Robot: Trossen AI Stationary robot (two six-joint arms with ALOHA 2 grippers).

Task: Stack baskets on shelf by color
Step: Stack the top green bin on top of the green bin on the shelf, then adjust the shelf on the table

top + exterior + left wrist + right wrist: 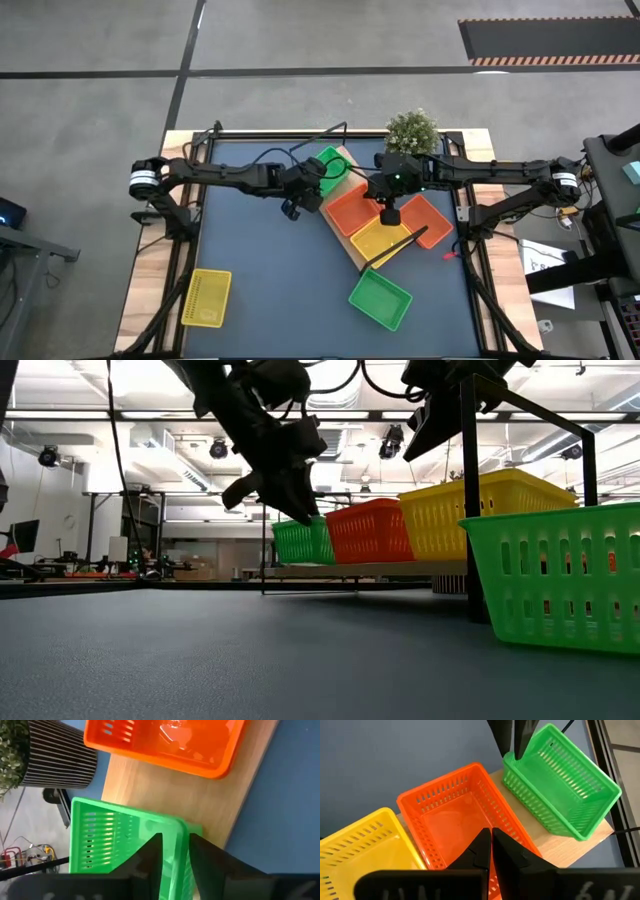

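From the high view I see the shelf (372, 228) lying diagonally on the table, its long axis running from the far centre toward the near right. Three baskets sit in a row on it: a green basket (332, 165) at the far end, an orange basket (350, 208) in the middle, a yellow basket (381, 241) at the near end. Only this view shows all the strays: a second orange basket (426, 220) just beside the shelf on the right, a second green basket (380, 298) on the mat near the shelf's near end, and a second yellow basket (205, 297) well apart at the near left.

The left wrist view shows what the overhead cannot: the left gripper (174, 855) straddles the green basket's wall, one finger on each side, jaws slightly parted around it.

The right wrist view shows the right gripper (491, 845) over the middle orange basket, its jaws closed together and empty.

A potted plant (412, 132) stands at the far edge.
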